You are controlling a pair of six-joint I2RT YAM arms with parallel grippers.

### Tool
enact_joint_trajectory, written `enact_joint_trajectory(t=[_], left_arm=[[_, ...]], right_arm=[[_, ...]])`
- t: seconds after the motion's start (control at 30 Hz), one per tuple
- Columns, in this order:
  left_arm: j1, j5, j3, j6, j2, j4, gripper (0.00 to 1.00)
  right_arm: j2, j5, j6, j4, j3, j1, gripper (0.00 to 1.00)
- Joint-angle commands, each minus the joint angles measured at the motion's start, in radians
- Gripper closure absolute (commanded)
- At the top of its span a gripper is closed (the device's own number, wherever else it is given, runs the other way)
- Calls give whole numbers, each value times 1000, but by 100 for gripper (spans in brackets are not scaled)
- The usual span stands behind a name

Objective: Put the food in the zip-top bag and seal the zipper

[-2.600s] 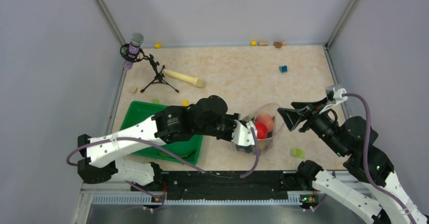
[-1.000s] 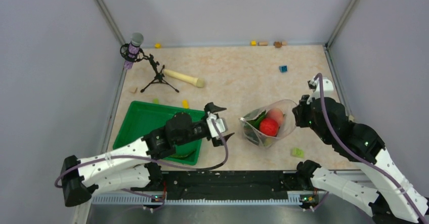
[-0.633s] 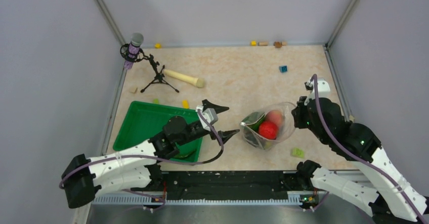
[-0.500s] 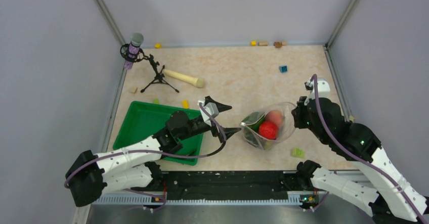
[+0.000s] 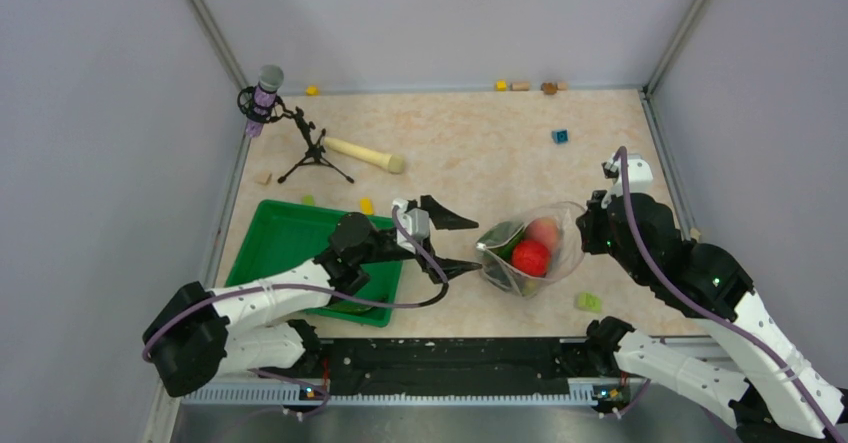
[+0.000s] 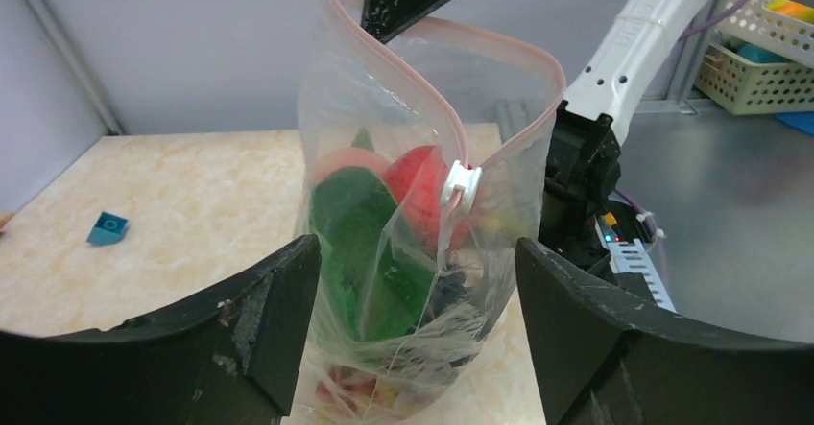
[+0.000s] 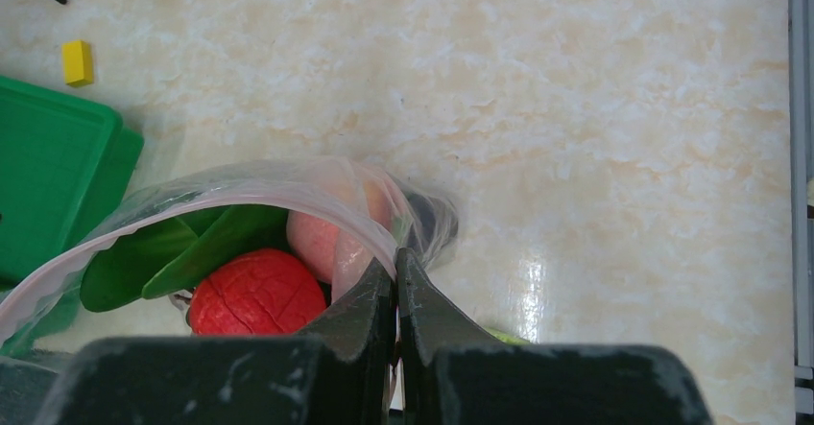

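Left wrist view, left hand (image 6: 415, 252) spread wide before zip-top bag (image 6: 499, 108), right hand (image 7: 395, 267) pinching its rim.

No writing, label, brand mark, number or sign can be read in any view, neither on the zip-top bag (image 5: 528, 251), nor on the green tray (image 5: 280, 238), nor on the small blue block (image 5: 560, 136) lying on the bench (image 5: 470, 153).

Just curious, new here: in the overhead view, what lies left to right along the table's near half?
Green tray, left gripper, zip-top bag, right gripper.
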Motion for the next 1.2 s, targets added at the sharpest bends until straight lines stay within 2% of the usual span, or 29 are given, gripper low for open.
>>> enact_joint_trajectory(t=[0.0, 0.77, 0.83, 0.93, 1.03, 1.07, 1.17], left_arm=[[3, 78, 72, 11, 63, 32, 24], [3, 135, 111, -37, 173, 166, 63], [3, 152, 117, -44, 175, 170, 70], [3, 178, 119, -43, 175, 170, 100], [3, 163, 111, -23, 164, 152, 100], [3, 152, 109, -20, 158, 139, 100], [3, 132, 114, -11, 124, 62, 100]], right_arm=[[0, 18, 9, 16, 2, -9, 100], [-30, 11, 14, 43, -9, -8, 100], [-27, 8, 13, 43, -9, -8, 100], [-27, 12, 11, 49, -11, -8, 100], [-27, 5, 1, 50, -8, -8, 100], [-29, -2, -7, 51, -5, -8, 96], [-41, -51, -56, 70, 17, -8, 77]])
